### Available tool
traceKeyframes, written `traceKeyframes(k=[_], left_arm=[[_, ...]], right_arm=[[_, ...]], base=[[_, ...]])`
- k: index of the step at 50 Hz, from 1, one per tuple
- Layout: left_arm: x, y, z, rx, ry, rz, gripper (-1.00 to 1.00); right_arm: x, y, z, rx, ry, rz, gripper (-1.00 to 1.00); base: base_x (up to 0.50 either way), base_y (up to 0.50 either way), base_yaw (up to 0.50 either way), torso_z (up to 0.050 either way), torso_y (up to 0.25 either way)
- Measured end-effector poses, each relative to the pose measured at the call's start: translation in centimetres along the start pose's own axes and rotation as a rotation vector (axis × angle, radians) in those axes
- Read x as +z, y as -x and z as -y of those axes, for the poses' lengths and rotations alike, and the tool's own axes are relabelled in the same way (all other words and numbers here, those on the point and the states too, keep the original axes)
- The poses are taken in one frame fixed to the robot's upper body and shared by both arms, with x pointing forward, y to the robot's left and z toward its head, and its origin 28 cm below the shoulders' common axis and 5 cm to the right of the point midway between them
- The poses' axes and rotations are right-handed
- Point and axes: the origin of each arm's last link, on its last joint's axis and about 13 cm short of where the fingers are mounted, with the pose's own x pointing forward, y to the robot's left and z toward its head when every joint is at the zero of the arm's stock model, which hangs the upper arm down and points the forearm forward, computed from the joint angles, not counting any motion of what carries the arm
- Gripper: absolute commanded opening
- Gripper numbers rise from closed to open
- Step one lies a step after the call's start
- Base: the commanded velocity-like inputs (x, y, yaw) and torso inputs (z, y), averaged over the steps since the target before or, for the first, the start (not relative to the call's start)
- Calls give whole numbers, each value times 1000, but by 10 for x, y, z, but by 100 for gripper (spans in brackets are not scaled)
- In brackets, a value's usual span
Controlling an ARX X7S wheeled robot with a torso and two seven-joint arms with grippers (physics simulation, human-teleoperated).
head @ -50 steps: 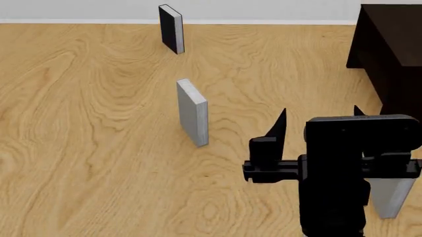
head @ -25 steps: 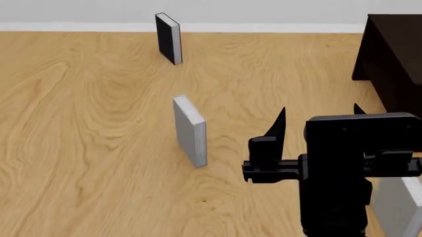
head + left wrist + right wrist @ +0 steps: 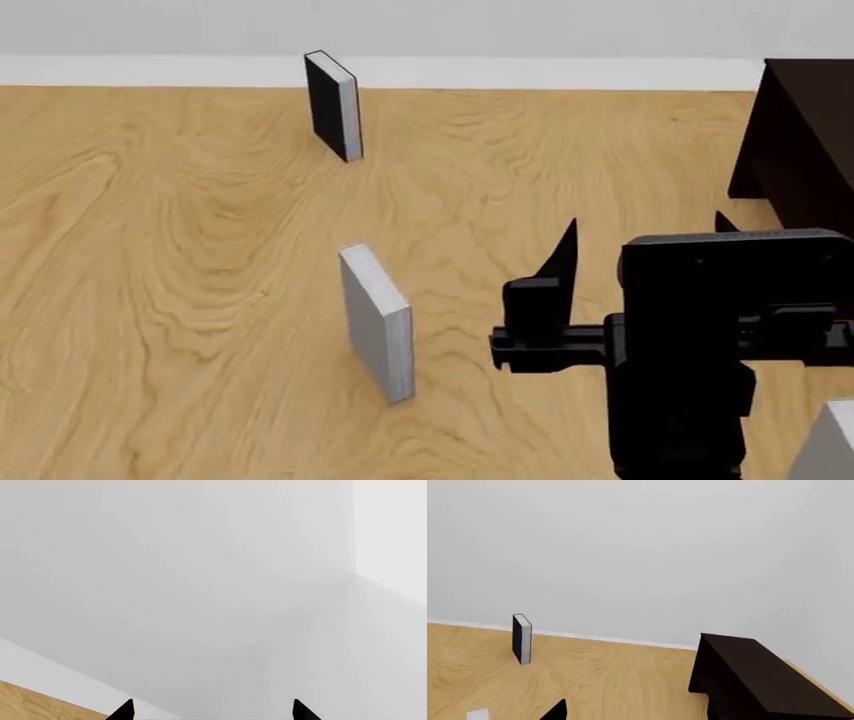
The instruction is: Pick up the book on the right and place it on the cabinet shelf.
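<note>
Head view: grey-white book (image 3: 834, 440), upright at near right on the floor (image 3: 160, 250); likely rigid, hefty, smooth; pinch across covers; right gripper (image 3: 647, 250) spread, empty; left gripper (image 3: 212, 711) spread.

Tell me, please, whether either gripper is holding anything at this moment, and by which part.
Nothing is held. The right gripper is open and empty above the floor, and the left gripper shows only bare fingertips against the wall.

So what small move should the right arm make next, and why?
Probably lower the right gripper toward the book at the head view's bottom right corner. Its fingers stand open and point forward, holding nothing, and the book stands on the floor, mostly cut off, below the gripper.
</note>
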Motion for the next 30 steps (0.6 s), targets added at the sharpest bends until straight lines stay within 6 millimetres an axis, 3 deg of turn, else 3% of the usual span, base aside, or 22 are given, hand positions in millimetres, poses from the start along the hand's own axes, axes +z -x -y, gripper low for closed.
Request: traceKeyframes(k=[7,16,30], left_arm=[[0,0,0,-1,-3,-3,100],[-1,0,0,-5,-8,-10,100],[-2,0,1,-12,-14,-17,100]], right_arm=[[-1,0,0,1,6,-1,100],[-2,1,-1,0,16,-2,100],[-2,2,-1,-13,22,-3,100]], base=[[267,0,0,0,2],[-3,0,0,0,0],[-163,6,-403,0,0]])
